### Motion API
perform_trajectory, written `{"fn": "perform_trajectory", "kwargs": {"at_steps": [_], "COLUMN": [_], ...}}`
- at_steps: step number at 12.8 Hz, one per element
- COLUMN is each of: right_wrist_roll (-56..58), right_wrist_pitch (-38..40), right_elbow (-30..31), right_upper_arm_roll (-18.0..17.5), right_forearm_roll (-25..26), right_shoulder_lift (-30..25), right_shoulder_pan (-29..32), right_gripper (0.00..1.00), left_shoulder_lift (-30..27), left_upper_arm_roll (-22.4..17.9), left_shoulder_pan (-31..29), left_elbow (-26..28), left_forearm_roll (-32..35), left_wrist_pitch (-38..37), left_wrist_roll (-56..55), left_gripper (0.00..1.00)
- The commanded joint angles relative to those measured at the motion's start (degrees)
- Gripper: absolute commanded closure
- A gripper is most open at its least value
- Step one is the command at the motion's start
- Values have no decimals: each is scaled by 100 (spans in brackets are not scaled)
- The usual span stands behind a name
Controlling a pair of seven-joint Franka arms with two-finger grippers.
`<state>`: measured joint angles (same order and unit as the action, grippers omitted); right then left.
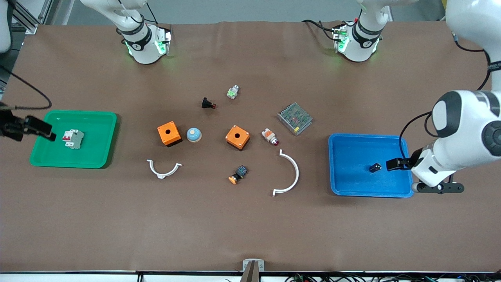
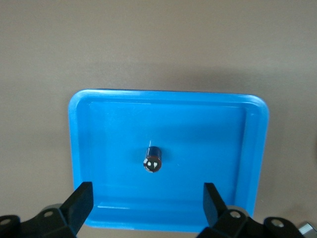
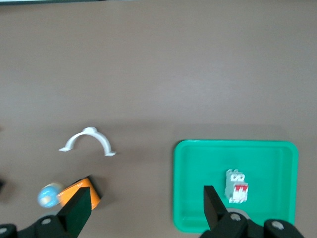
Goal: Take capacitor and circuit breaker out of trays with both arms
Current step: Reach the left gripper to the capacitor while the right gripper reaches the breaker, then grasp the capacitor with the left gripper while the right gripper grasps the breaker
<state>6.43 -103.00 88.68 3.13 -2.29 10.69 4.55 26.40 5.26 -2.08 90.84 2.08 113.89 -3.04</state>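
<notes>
My left gripper hangs over the blue tray, fingers apart, lined up on the capacitor lying inside. My right gripper, also apart, approaches the green tray holding the circuit breaker.

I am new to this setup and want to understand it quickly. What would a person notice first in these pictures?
Two bright trays stand out at the table's ends: the green tray holds the circuit breaker, the blue tray holds the tiny capacitor. The right gripper hangs open over the green tray's outer edge, and the left gripper is open over the blue tray beside the capacitor. Between the trays lie small parts, among them two orange boxes.
</notes>
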Motion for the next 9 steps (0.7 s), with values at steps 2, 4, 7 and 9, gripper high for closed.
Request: {"fn": "perform_trajectory", "kwargs": {"at_steps": [2,4,7,9], "right_wrist_roll": [376,385,620,1086], "right_wrist_pitch": [-809,-791,-975,-1186], "right_elbow": [747,782,791,826], "right_upper_arm_roll": [-40,-40,-49,-49], "right_forearm_roll": [97,465,555,546], "right_shoulder_lift": [389,670,1136,1286], "right_shoulder_pan": [519,730,1090,1337], "right_gripper": [0,0,0,0], "left_shoulder_lift": [215,304,514,637], "left_upper_arm_roll": [45,45,45,45], "left_shoulder_pan": [-161,-144,-152,-152], "left_elbow": [478,619,786,892], "left_forearm_roll": [126,126,91,90], "left_wrist_pitch": [555,721,1055,1231], "left_wrist_roll": [-12,-12,-30,-30], "left_gripper": [15,19,20,23]}}
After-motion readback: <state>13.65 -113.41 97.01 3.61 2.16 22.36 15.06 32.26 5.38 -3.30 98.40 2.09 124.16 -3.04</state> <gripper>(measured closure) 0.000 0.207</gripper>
